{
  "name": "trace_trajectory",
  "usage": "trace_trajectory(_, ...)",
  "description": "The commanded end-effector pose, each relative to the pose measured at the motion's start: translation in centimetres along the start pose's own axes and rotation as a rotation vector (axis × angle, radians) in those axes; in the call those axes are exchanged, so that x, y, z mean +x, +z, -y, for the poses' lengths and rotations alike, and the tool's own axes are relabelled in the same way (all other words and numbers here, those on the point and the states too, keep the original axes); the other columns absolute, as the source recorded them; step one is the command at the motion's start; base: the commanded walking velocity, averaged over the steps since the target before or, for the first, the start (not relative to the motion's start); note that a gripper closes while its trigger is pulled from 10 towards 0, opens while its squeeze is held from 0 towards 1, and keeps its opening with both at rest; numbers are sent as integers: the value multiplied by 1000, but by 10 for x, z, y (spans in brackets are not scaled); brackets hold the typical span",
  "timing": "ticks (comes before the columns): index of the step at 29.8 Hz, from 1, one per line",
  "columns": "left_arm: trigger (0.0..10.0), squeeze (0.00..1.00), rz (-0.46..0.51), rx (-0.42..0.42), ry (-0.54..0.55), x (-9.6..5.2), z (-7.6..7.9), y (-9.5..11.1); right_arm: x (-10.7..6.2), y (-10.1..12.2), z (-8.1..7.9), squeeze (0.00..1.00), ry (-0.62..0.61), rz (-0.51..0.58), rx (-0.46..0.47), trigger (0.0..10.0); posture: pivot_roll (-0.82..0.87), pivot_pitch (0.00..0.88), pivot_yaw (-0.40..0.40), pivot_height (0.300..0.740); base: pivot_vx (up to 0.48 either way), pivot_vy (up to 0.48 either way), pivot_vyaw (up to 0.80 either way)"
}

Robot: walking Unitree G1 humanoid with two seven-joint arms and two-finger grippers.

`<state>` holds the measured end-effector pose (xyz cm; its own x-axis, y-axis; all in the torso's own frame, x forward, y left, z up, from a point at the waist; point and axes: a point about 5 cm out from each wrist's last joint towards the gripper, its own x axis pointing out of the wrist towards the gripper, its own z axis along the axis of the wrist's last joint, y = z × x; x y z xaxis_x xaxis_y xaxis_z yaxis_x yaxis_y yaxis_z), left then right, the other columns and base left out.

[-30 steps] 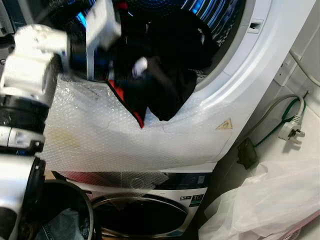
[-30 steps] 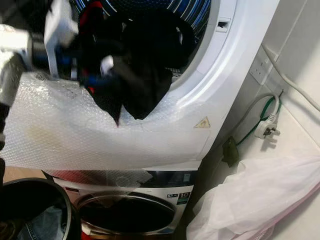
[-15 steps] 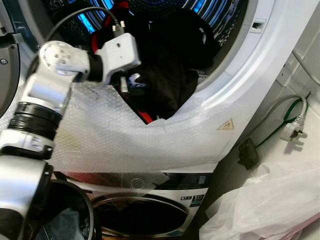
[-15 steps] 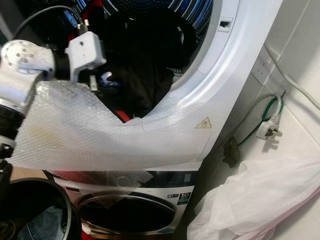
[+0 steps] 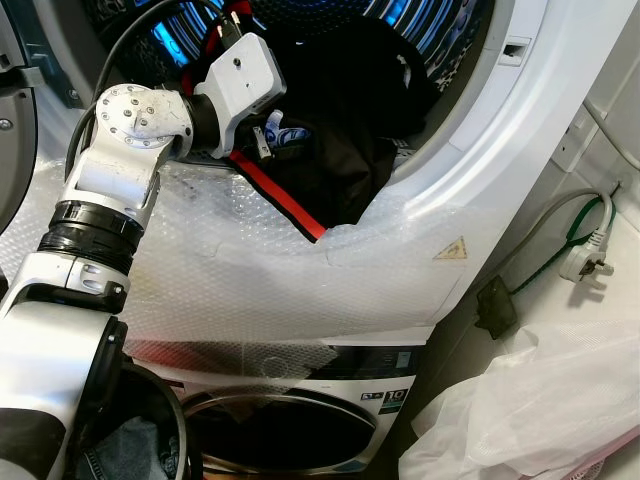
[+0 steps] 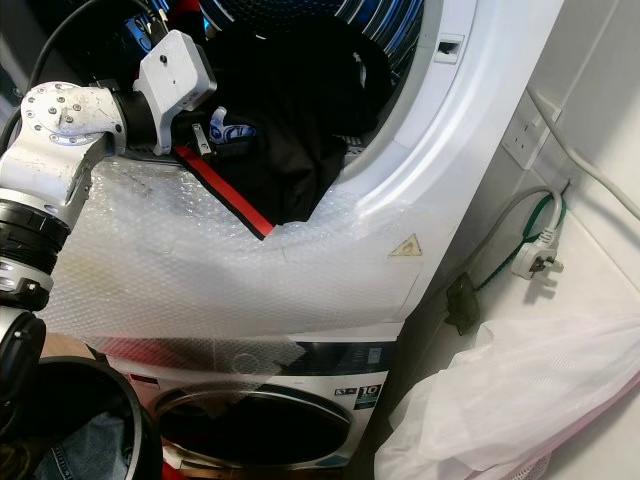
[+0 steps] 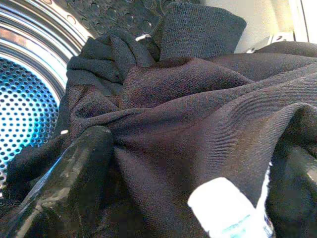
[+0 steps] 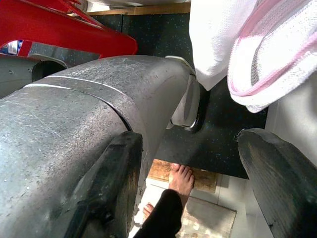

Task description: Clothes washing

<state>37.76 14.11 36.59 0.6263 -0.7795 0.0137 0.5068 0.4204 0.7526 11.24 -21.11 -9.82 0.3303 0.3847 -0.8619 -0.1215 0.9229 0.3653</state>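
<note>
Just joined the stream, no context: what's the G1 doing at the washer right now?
The left gripper is at the open upper drum, its fingers pressed into a pile of dark clothes. A black garment with a red stripe hangs out over the bubble-wrapped door rim. The right gripper hangs idle and open, pointing down at the floor, where a person's bare feet stand.

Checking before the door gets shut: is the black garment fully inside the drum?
No. The black garment hangs out over the bubble wrap on the rim.
</note>
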Motion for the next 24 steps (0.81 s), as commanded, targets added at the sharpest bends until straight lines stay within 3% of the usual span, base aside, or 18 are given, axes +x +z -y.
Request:
trace_trajectory(1,10000,0,18,17,8,0,-5,7,49,49,-130,0,484,178,-78,10000,-30,0,145,740,0,0,0)
trace_trajectory(24,10000,0,18,17,8,0,-5,7,49,49,-130,0,484,178,-78,10000,-30,0,145,740,0,0,0)
